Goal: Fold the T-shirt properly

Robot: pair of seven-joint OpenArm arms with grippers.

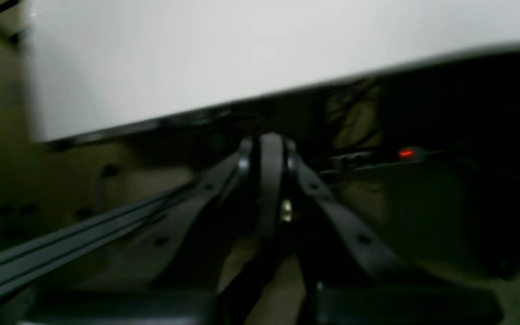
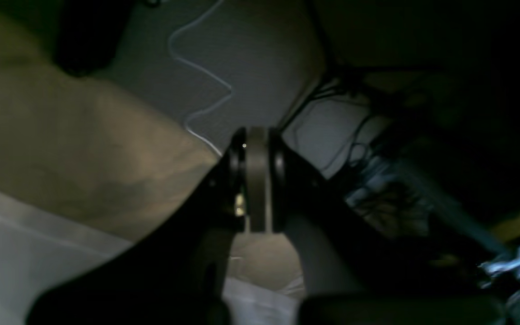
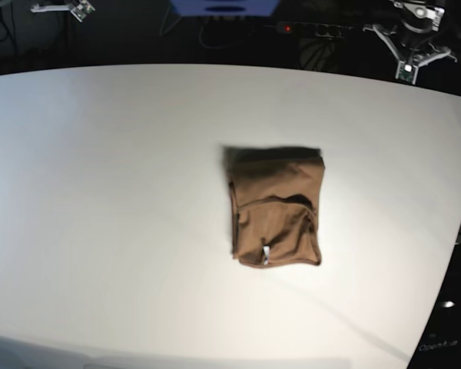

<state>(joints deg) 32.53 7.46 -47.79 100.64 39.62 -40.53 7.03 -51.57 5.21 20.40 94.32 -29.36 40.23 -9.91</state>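
Observation:
The brown T-shirt [image 3: 276,215] lies folded into a compact rectangle near the middle of the white table [image 3: 100,192], its small white tag [image 3: 266,254] showing at the near edge. No gripper touches it. My left gripper [image 1: 271,151] has its fingers pressed together with nothing between them; it sits beyond the table's far right edge in the base view [image 3: 412,48]. My right gripper [image 2: 255,149] is also shut and empty, off the table at the far left [image 3: 61,8]. The shirt does not show in either wrist view.
The table edge [image 1: 287,90] shows in the left wrist view. A power strip with a red light [image 3: 307,28] and a blue object [image 3: 224,6] sit behind the table. Cables [image 2: 341,113] hang in the right wrist view.

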